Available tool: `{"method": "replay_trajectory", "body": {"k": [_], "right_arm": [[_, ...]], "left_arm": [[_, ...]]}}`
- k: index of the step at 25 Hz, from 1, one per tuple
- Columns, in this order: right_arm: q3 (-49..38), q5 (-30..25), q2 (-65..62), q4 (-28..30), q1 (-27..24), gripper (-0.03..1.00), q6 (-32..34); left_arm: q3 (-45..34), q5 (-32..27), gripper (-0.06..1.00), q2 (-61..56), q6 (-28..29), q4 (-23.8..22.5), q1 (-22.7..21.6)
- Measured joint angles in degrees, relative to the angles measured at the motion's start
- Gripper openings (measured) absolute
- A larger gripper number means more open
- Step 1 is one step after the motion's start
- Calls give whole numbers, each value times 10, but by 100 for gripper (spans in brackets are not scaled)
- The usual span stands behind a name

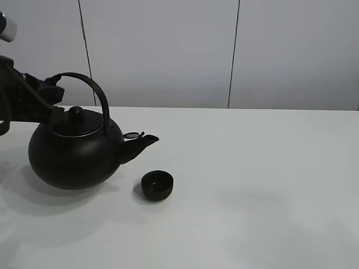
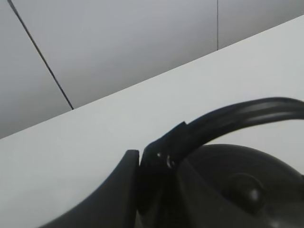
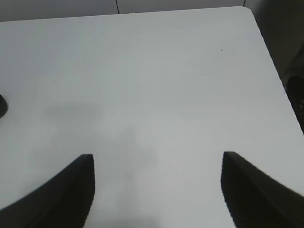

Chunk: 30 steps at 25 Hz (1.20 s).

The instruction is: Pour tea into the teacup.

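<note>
Our left claw (image 1: 54, 89) sits at the upper left of the high view, closed tight on the handle (image 1: 92, 89) of the kettle (image 1: 73, 159), at the handle's left end. The left wrist view shows the same grip from close by: the arched handle (image 2: 237, 116) runs out of the pinch toward the right edge, above the lid (image 2: 247, 190).

The kettle fills the left of the high view and seems to hang just above the table (image 1: 252, 185), its spout (image 1: 143, 140) pointing right. The cup (image 1: 157, 185) stands upright on the table just below and right of the spout tip, near the kettle's belly but apart from it. We cannot tell whether it holds tea.

Our right claw (image 3: 156, 161) shows only in its own wrist view. Its fingers (image 3: 66, 194) stand well apart over bare table, holding nothing.
</note>
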<state>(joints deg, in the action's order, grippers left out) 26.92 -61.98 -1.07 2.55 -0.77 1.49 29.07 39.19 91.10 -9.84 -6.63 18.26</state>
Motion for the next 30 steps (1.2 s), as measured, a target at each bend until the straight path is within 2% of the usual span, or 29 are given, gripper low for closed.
{"method": "replay_trajectory", "body": {"k": [10, 25, 30], "right_arm": [[0, 0, 0, 0, 0, 51, 0], [0, 0, 0, 0, 0, 51, 0], [0, 0, 0, 0, 0, 51, 0]], "left_arm": [[0, -14, 13, 34, -20, 19, 5], [2, 2, 13, 35, -52, 34, 7], [23, -12, 13, 35, -55, 36, 7]]}}
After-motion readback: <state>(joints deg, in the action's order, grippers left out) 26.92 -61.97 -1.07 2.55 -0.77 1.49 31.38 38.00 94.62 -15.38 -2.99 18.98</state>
